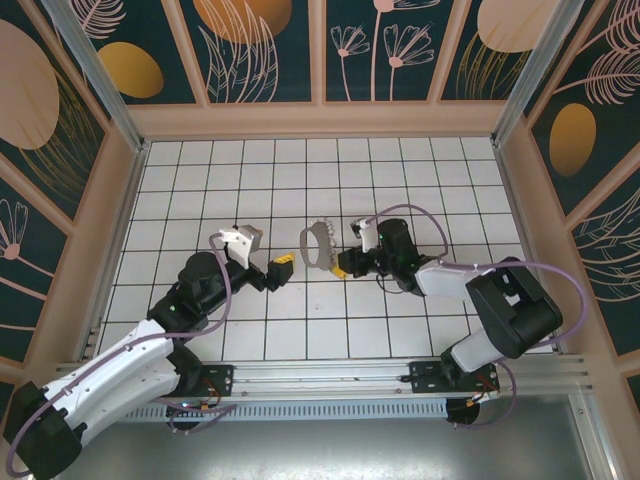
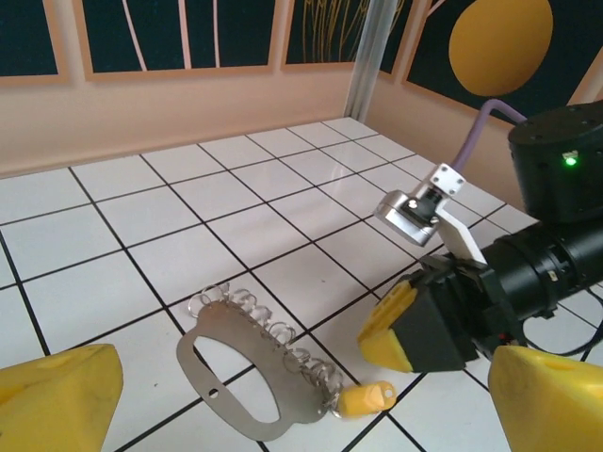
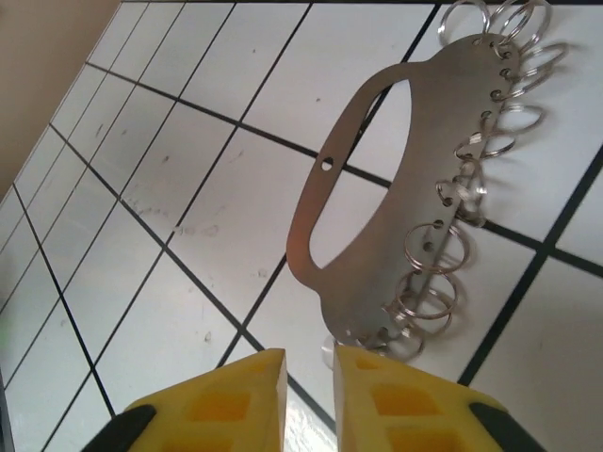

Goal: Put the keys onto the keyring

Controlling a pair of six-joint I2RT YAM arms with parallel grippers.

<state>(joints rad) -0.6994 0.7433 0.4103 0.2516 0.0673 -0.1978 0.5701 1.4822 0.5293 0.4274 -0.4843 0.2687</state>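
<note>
The keyring (image 2: 283, 391) is a flat metal D-shaped plate lying on the tiled floor, with a row of small wire rings along one edge. One key (image 2: 366, 399) with a yellow head lies at the end ring, touching it. My left gripper (image 2: 301, 419) is wide open, its fingers held high to the left of the keyring (image 1: 325, 247). My right gripper (image 3: 309, 395) is open by a narrow gap with floor showing between the fingers. Its tips sit just short of the keyring (image 3: 452, 113), and it hovers just above the key without touching it.
The floor is white tile with black grid lines, fenced by tan walls (image 1: 320, 120) and aluminium posts. The two grippers (image 1: 278, 270) (image 1: 343, 268) face each other across the keyring near the floor's middle. Open floor lies behind the keyring toward the back wall.
</note>
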